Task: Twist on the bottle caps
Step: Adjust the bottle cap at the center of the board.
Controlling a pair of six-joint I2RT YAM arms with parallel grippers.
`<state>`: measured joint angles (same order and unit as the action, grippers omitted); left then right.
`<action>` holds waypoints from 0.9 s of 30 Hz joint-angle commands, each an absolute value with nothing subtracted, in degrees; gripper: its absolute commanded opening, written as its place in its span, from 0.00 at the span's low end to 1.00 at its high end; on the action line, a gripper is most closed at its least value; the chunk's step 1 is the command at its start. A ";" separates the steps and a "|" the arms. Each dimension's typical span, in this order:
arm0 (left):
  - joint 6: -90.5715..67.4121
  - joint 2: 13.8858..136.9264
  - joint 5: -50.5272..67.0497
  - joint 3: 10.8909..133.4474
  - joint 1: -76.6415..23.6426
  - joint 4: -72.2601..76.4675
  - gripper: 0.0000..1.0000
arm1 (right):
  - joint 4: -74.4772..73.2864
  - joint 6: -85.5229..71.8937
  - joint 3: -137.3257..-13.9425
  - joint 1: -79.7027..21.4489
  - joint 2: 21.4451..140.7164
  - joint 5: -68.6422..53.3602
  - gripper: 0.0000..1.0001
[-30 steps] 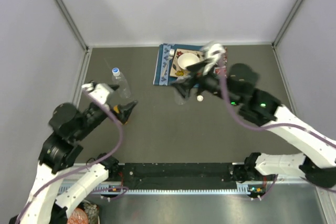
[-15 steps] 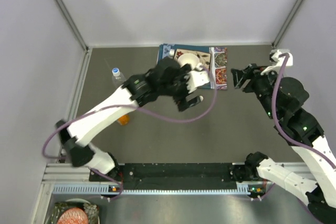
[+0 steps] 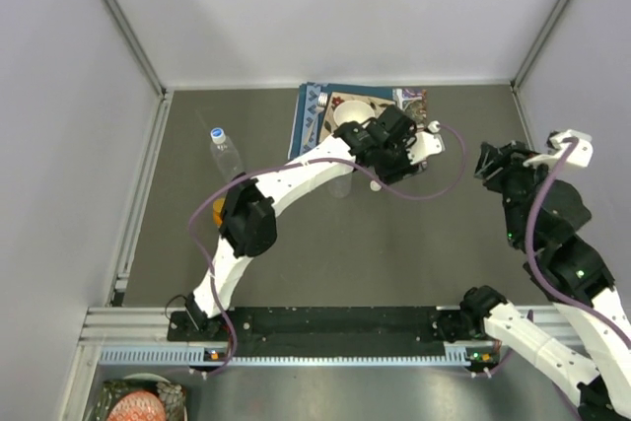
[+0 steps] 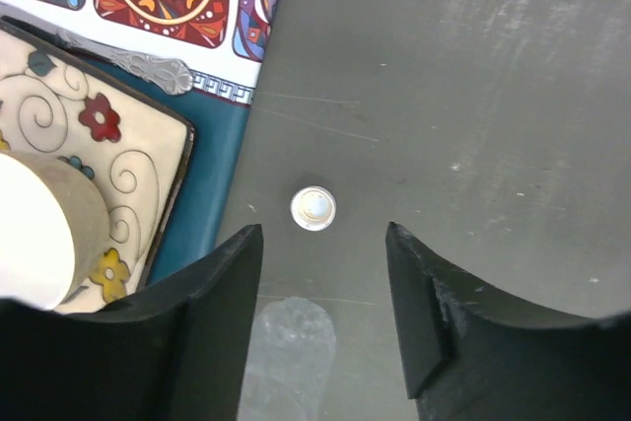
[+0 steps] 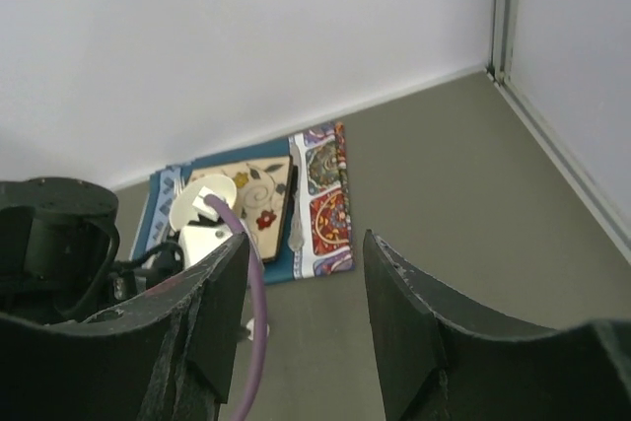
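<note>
A loose white bottle cap (image 4: 314,208) lies on the dark table just ahead of my left gripper (image 4: 323,229), which is open and empty. From above, that gripper (image 3: 378,167) hovers over the cap (image 3: 376,184). One clear bottle (image 3: 227,155) stands at the left with a blue-and-white cap (image 3: 217,134) on it. A second clear bottle (image 3: 340,184) stands by the left arm. The orange bottle (image 3: 233,210) is mostly hidden behind that arm. My right gripper (image 3: 490,160) is raised at the right, open and empty (image 5: 306,239).
A patterned placemat (image 3: 314,125) at the back holds a floral plate (image 4: 128,175), a white bowl (image 3: 350,113) and a spoon (image 4: 148,66). The left arm's purple cable (image 3: 434,184) loops between the arms. Walls close in on three sides.
The left arm has reached further right, so its gripper now hangs over the loose white cap. The right arm has drawn back toward the right wall, and its jaws stand narrower.
</note>
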<state>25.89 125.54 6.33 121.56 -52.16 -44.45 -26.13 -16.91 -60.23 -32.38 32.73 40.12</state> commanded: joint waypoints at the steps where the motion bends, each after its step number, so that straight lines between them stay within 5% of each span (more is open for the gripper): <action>1: 26.02 127.52 3.61 121.11 -50.28 -37.27 0.45 | -21.98 -19.07 -56.87 -31.64 33.31 40.08 0.51; 27: 24.34 134.12 6.50 114.53 -46.49 -33.40 0.55 | -19.86 -21.09 -52.56 -31.55 34.28 32.52 0.60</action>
<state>24.18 135.15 4.49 115.96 -46.83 -35.94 -21.89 -20.75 -52.49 -32.34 34.17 34.20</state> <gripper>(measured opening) 0.539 0.596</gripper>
